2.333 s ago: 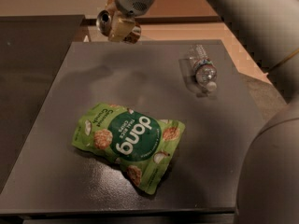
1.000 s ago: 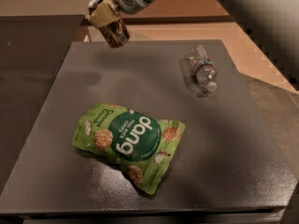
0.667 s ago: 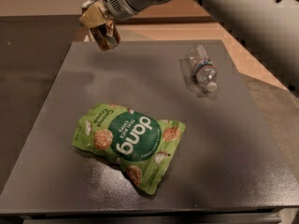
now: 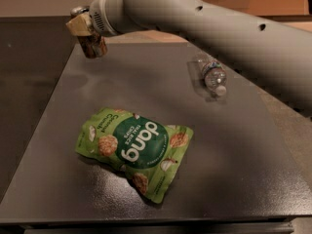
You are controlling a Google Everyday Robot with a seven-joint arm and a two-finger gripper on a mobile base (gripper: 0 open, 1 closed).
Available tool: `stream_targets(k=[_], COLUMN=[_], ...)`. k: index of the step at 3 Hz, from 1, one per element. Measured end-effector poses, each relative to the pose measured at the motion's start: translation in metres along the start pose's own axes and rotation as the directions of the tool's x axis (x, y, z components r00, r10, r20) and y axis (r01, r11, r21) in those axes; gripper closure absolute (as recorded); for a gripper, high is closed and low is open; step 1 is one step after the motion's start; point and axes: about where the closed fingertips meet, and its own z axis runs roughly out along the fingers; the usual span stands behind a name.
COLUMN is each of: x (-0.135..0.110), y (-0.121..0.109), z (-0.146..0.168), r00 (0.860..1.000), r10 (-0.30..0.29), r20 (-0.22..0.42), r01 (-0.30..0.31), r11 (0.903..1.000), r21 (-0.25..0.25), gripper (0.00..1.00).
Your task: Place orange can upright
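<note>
Camera view: the hand sits over the far left corner of the bench, clenched on the upper end of the orange can. The can hangs below the tan fingers at a tilt, with its lower end leaning toward the right. It looks to be well clear of the dark surface, not touching it. The grey arm reaches in from the right and passes above the clear plastic water bottle, which lies on its side. The green Dang rice chips bag lies flat toward the near side, well apart from the can.

The main risk is the lean. If the can is let go before its base sits flat, it would likely topple, and a can on its side rolls. The corner makes this worse, since the left and far edges are near and a rolling can could drop off the bench. A grasp at one end may also let the can swing as it meets the surface. A low sweep of the arm could nudge the bottle.
</note>
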Motion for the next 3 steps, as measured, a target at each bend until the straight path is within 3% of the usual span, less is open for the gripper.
stream_targets(k=[1, 3], x=[-0.001, -0.002], y=[0.011, 0.023], z=[0.01, 0.018], r00=[0.997, 0.98], r10=[-0.001, 0.026], r20=[0.077, 0.197], r01=[-0.002, -0.037], r11=[0.9992, 0.9978], r21=[0.039, 0.056], gripper=[1.0, 1.0])
